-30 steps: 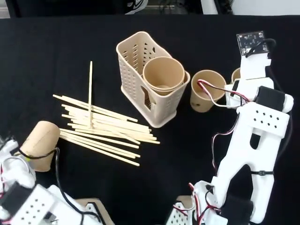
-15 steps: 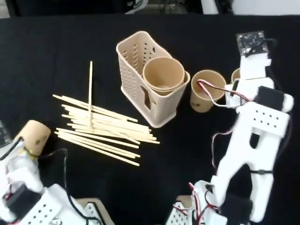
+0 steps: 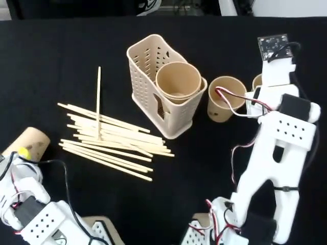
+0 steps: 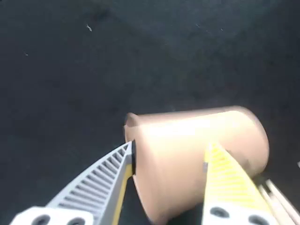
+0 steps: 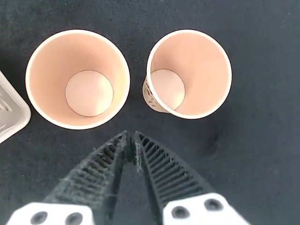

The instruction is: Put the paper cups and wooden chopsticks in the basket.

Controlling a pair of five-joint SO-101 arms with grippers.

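the left jaws clasped a paper cup (image 3: 30, 143) tipped on its side at lower left, long axis slanting up-right; the basket (image 3: 145, 66) stood well off to its upper right. the right jaws were clenched, empty.

Desk cloth (image 3: 51, 46): plain black
Basket (image 3: 145, 64): cream, walls patterned with rows of small slots
Paper cups (image 5: 77, 77): tan outside, paler peach inside
Chopsticks (image 3: 112, 140): pale wood
Left gripper (image 4: 169, 147): one finger grey, one yellow, both ribbed
Gripped cup (image 4: 197, 136): tan
Right gripper (image 5: 131, 137): black ribbed fingers, white mounts
Right arm (image 3: 278, 148): white
Wires (image 3: 232, 102): red, white, black
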